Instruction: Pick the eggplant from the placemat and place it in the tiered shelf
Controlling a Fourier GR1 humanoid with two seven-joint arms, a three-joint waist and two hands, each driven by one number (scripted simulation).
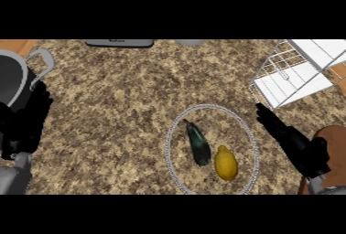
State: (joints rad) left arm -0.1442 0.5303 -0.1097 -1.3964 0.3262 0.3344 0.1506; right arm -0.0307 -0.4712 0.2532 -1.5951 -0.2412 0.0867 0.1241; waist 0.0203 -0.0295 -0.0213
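Dark, slender eggplant (pixel 198 144) lies on the placemat (pixel 177 124); right robot hand (pixel 292 140) open, fingers straight.

A speckled brown granite counter (pixel 128 91) carries a round placemat (pixel 177 119) with a pale beaded rim, near the front edge. A white wire tiered shelf (pixel 297 73) stands behind the placemat to its right. A dark pot (pixel 17 77) with a grey handle sits far left of the placemat; a grey appliance (pixel 120 43) lies along the back edge.
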